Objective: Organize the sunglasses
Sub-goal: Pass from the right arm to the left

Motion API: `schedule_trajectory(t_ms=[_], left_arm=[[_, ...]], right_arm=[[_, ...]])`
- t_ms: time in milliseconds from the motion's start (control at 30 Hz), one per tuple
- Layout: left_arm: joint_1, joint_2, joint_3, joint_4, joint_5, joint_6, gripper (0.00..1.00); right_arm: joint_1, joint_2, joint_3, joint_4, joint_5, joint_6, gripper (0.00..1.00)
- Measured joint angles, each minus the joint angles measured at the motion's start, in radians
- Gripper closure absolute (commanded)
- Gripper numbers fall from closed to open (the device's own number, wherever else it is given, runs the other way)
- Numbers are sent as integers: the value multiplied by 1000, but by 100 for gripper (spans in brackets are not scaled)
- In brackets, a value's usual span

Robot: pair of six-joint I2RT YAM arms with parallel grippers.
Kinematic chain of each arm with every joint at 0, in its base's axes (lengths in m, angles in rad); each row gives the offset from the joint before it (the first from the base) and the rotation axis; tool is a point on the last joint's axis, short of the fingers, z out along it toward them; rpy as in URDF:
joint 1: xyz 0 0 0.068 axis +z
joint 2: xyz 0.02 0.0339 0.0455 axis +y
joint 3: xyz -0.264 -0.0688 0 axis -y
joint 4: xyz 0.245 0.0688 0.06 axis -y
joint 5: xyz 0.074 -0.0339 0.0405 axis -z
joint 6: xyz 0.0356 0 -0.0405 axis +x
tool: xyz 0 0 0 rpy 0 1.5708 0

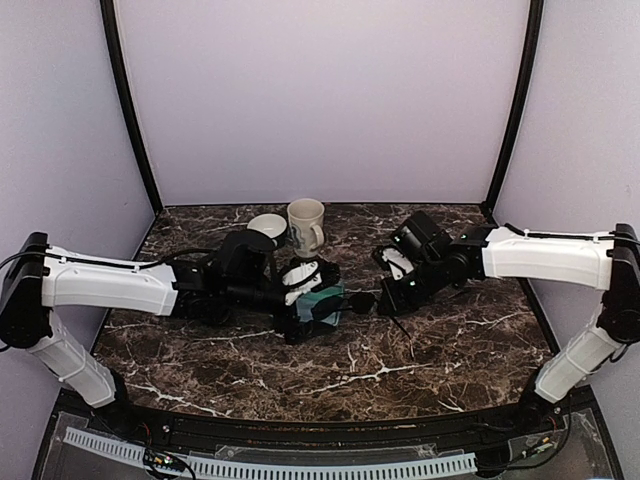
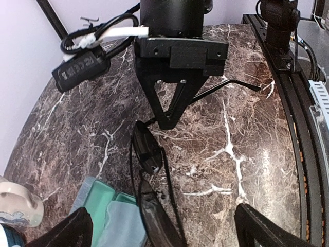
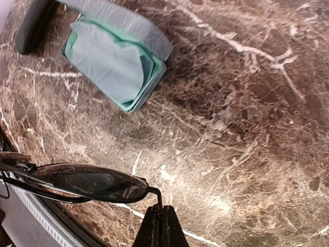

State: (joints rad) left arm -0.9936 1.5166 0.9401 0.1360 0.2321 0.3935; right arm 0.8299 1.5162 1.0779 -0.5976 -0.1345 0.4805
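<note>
right gripper (image 3: pixel 162 218) is pressed together on the hinge corner of the thin wire sunglasses (image 3: pixel 87 185), held at only that 1 point. glasses sit low over the counter (image 3: pixel 247 128) near its middle, just beside the open case (image 3: pixel 151 85), not in it; can't tell if they touch the counter. left gripper (image 2: pixel 164 226) spread wide, empty, around the glasses. risks: tiny pinch could let the frame swivel or slip, the unfolded arm could snag the case rim, left fingers could bump a lens.
</note>
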Motion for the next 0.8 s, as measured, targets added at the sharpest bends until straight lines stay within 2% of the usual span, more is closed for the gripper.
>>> schedule_trajectory(t_ms=[300,633,800], left_arm=[[-49,-59,-42,-30,-23,235,1],[-97,-30,-23,-61,-117,381,1],[-117,-3,-23,-67,-165,408,2]], right_arm=[[2,39,39,-77,-101,-31,100],[2,52,42,-105,-166,-41,100],[2,60,49,-109,-178,-42,100]])
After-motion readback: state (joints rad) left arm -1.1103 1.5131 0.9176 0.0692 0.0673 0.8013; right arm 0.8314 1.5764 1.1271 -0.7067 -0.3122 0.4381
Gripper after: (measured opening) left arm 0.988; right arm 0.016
